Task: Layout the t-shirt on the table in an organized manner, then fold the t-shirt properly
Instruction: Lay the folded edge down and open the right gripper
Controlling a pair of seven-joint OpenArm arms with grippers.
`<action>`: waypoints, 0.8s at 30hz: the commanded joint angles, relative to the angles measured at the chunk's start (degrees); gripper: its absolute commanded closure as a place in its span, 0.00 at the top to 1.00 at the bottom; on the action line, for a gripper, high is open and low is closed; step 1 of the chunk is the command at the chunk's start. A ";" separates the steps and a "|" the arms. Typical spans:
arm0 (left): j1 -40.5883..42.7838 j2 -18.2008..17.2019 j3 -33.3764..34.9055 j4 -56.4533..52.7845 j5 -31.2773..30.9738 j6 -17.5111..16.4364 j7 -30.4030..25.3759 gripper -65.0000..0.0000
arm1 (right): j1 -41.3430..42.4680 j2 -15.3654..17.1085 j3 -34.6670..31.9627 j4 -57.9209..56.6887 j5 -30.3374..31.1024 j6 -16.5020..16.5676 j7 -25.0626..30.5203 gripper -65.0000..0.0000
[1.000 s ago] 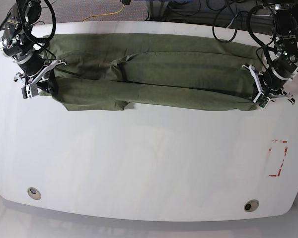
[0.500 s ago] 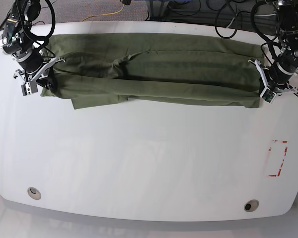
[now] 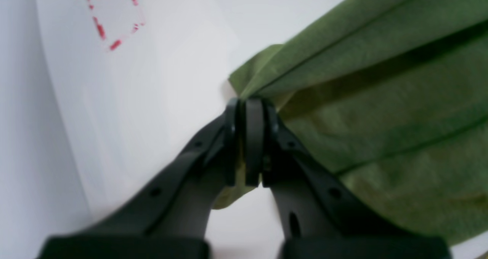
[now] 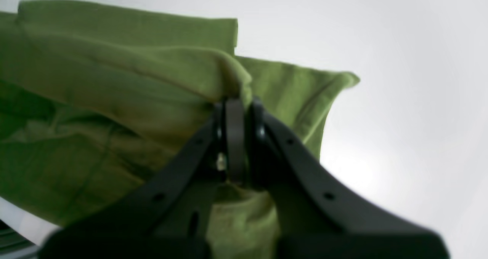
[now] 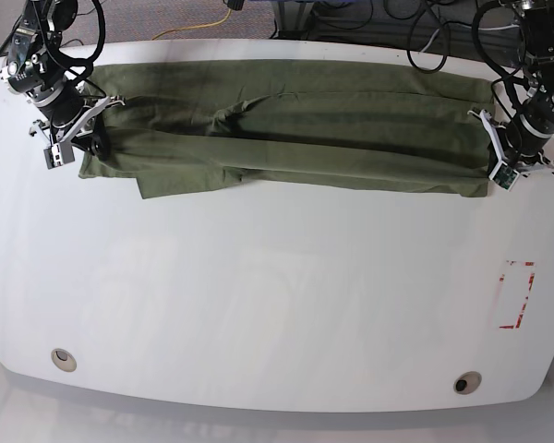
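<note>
the t-shirt (image 5: 295, 129) lies stretched in a long, wrinkled band along the far edge of the table (image 5: 277, 305), reaching almost from one far corner to the other. the left gripper (image 3: 247, 110) is clenched on the cloth's end near the red dashed mark (image 5: 517, 295), and the right gripper (image 4: 234, 106) is clenched on a bunched fold at the opposite end

The whole table (image 5: 277, 305) is seen from overhead in the base view. Each wrist view is taken close along its closed jaws, where the t-shirt (image 5: 286, 129) is shared with the base view.
</note>
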 commanded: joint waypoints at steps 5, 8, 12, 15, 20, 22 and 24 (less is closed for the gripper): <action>0.27 -0.89 -0.17 0.76 -0.06 0.58 -0.82 0.01 | -0.45 1.00 0.32 0.09 0.52 0.02 1.35 0.01; 0.27 -0.89 -0.17 0.76 -0.06 0.58 -0.38 0.01 | -0.45 1.00 0.32 -1.05 0.52 0.02 1.35 0.05; 0.09 -1.07 0.36 0.76 -0.06 0.58 2.61 0.14 | -0.28 1.09 0.40 -2.11 0.52 -0.15 1.35 0.33; 0.01 -1.07 0.36 0.76 -0.06 0.58 3.92 0.31 | -0.37 1.09 0.67 -2.19 0.52 -0.24 1.35 0.57; 0.18 -1.16 0.36 0.76 -0.06 0.58 4.01 0.55 | -0.54 1.27 0.58 -2.19 0.52 -0.24 1.35 0.80; 0.18 -1.25 0.36 0.76 0.03 0.58 4.10 0.60 | -0.54 1.18 0.67 -2.02 0.52 -0.33 1.35 0.85; 0.09 -1.77 0.36 0.76 0.03 0.58 4.10 0.61 | -0.45 1.36 0.67 -1.84 0.52 -0.33 1.35 0.89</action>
